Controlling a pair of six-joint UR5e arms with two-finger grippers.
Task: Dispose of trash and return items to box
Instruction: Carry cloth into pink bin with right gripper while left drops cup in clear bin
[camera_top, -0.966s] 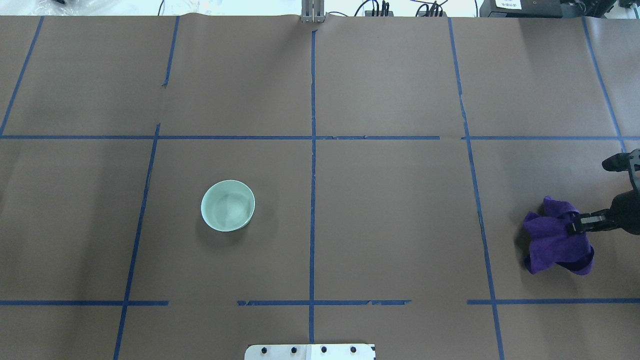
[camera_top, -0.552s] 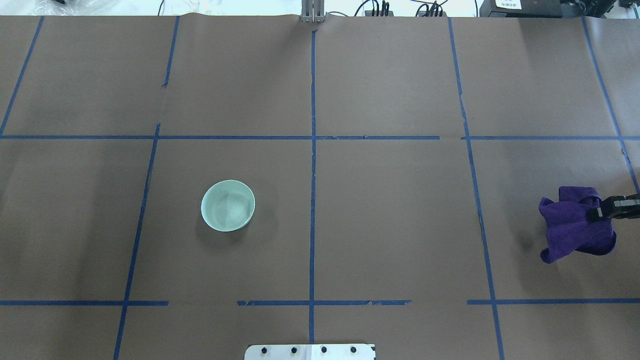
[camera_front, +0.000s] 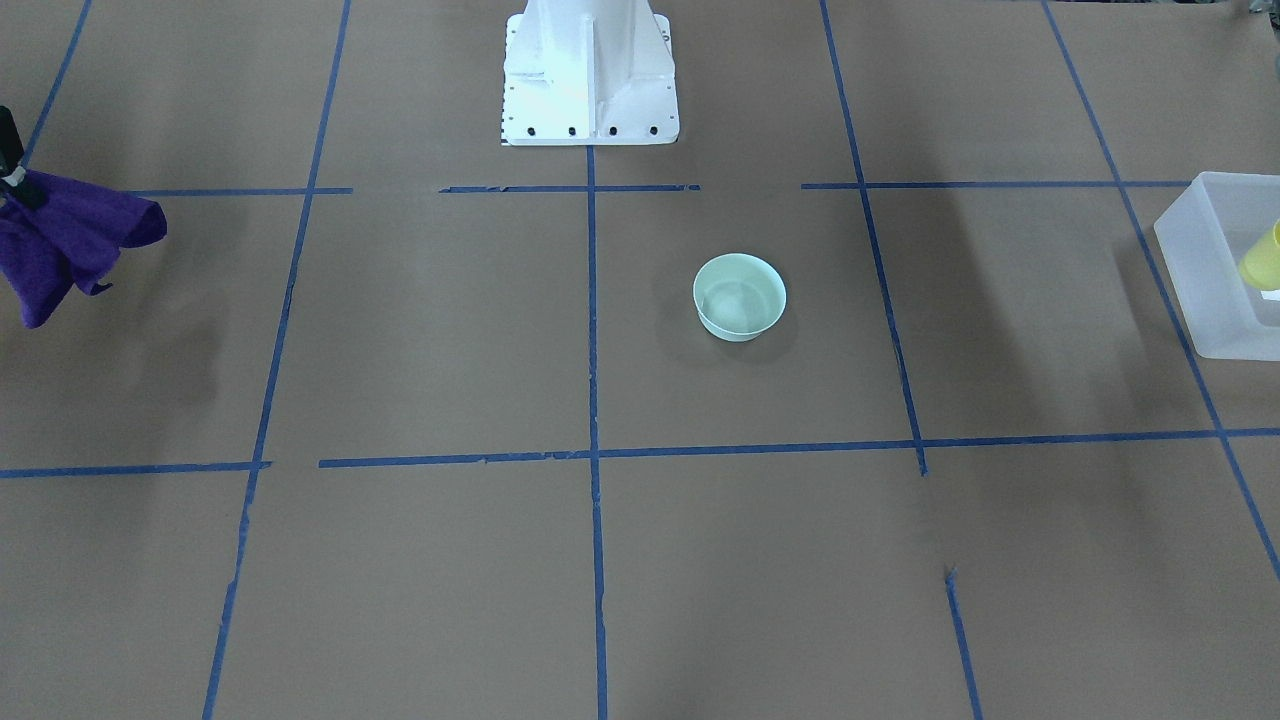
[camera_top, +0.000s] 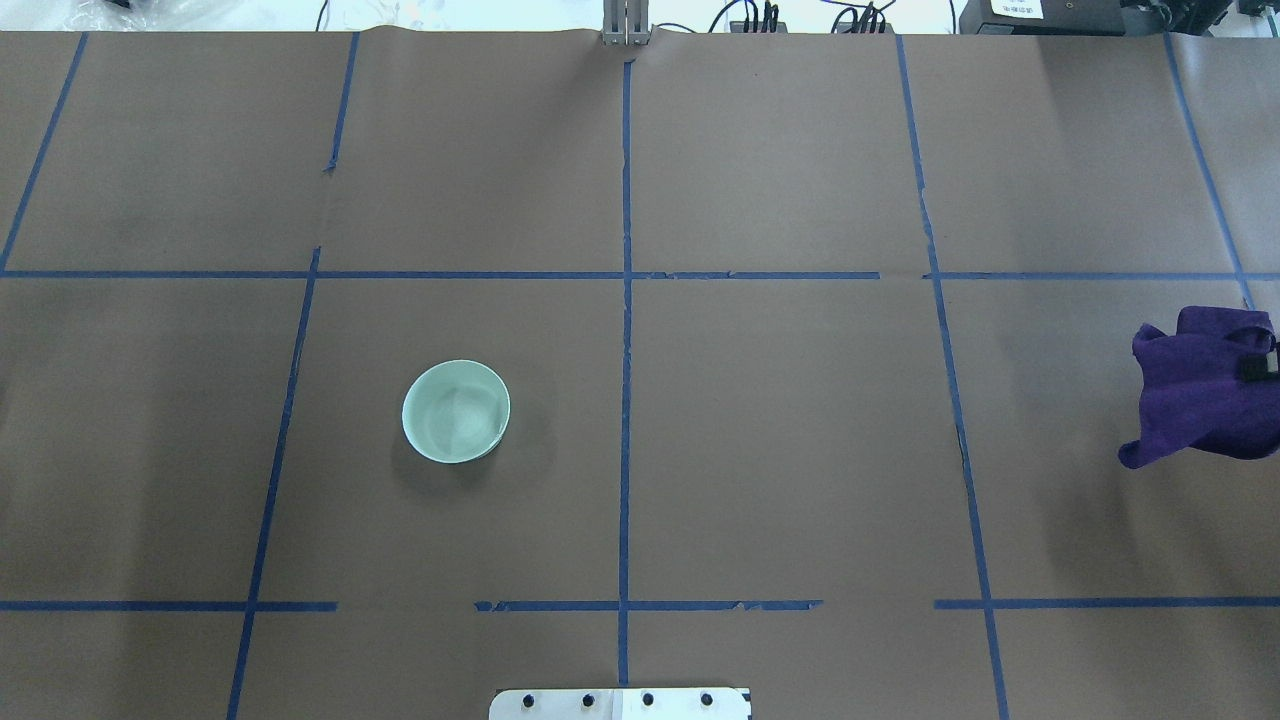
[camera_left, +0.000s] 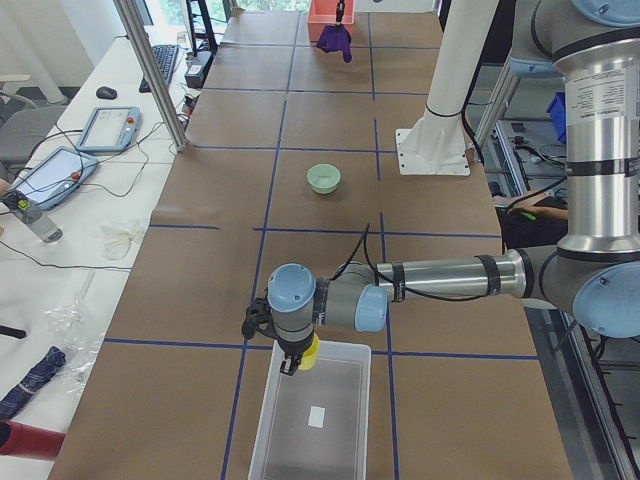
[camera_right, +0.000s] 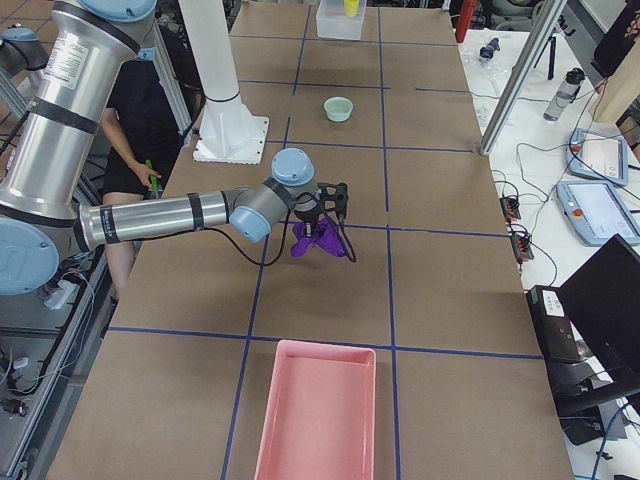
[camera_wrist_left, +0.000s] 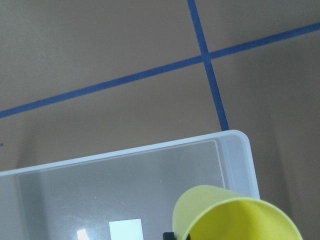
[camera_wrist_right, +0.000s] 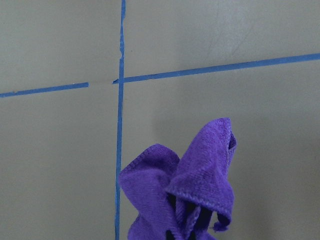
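Left hand (camera_left: 297, 362) holds yellow cup (camera_wrist_left: 235, 220) over box (camera_wrist_left: 239, 155). Right hand (camera_right: 318, 222) holds purple cloth (camera_top: 1195, 400) up off bench (camera_top: 780, 450).

Left gripper (camera_left: 298, 358), right gripper (camera_right: 316, 222) — both clamped (each far outstretched).

One yellow cup (camera_wrist_left: 235, 216), one clear box (camera_front: 1200, 270), one green bowl (camera_front: 739, 297), one purple cloth (camera_top: 1205, 395) and one pink bin (camera_right: 315, 420). Two robot arms: left arm (camera_left: 440, 278), right arm (camera_right: 150, 222).

Box (camera_front: 1200, 290) clipped by front view's edge; cup (camera_front: 1262, 262) over it half cut off. Well apart from box, right gripper (camera_top: 1262, 367) fingertips buried in purple cloth (camera_top: 1195, 400).
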